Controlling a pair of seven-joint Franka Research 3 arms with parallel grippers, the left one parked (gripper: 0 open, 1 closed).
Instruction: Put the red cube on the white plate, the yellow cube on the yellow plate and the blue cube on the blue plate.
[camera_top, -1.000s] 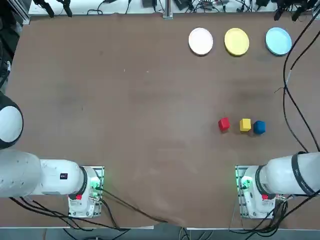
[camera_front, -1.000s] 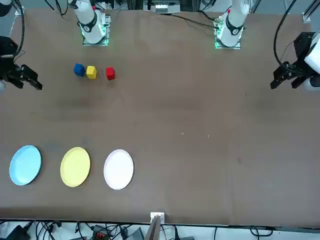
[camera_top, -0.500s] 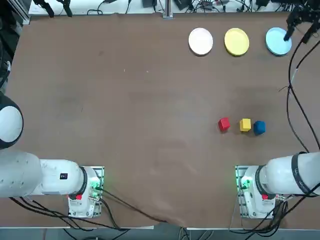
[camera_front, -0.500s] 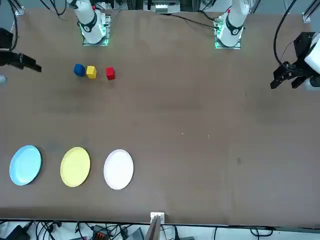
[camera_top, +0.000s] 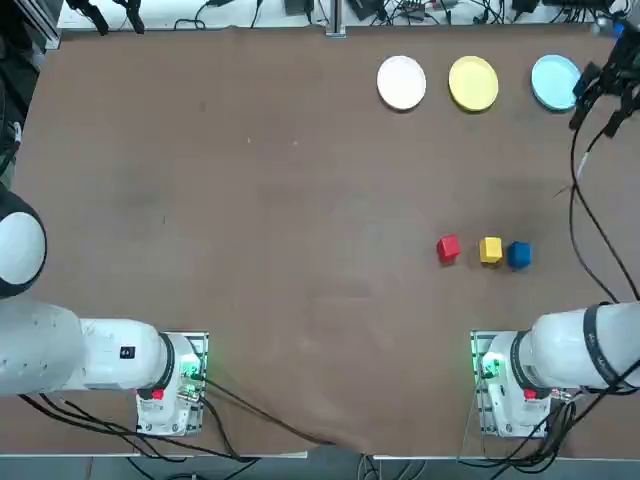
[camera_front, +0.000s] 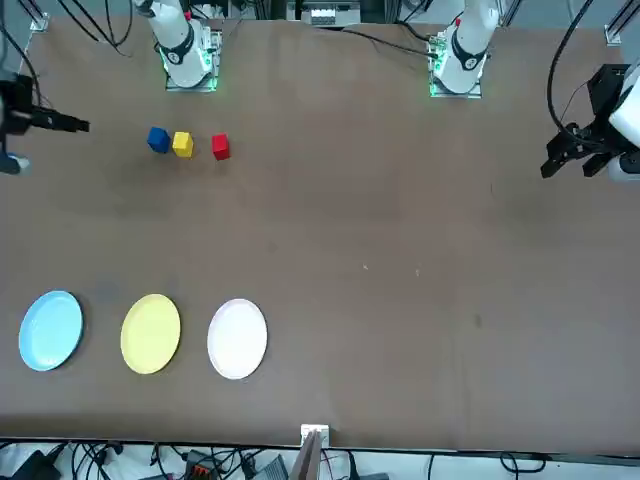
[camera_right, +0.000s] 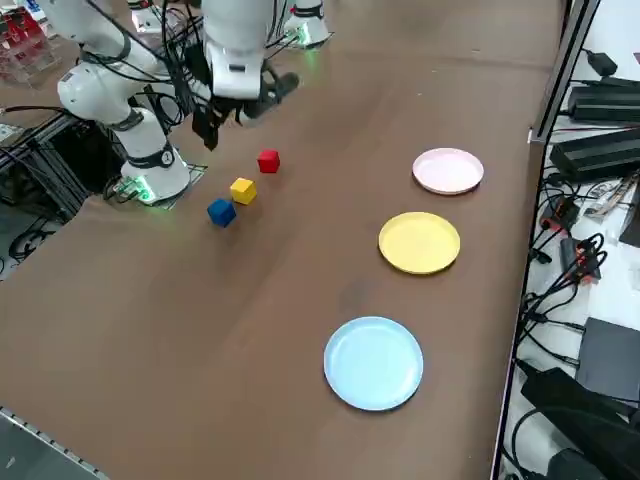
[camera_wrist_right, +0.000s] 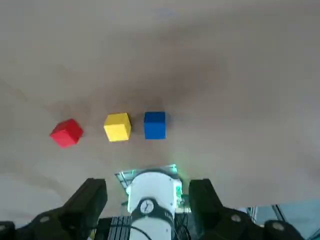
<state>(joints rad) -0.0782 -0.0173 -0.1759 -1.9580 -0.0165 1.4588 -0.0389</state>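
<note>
swung back from beyond the blue plate (camera_top: 555, 80), right gripper (camera_top: 600, 92) now beside it, high above the desk (camera_top: 250, 200), fingers apart and empty. red cube (camera_top: 447, 248), yellow cube (camera_top: 490, 249), blue cube (camera_top: 518, 254) lined up well short of the plates, untouched; white plate (camera_top: 401, 81) and yellow plate (camera_top: 473, 83) bare.

Even, bright overhead light covers the brown table (camera_top: 250, 200). Shadows are soft and faint. The wrist view is slightly hazy.

Cubes (camera_top: 489, 250) well apart from plates (camera_top: 473, 83)
</note>
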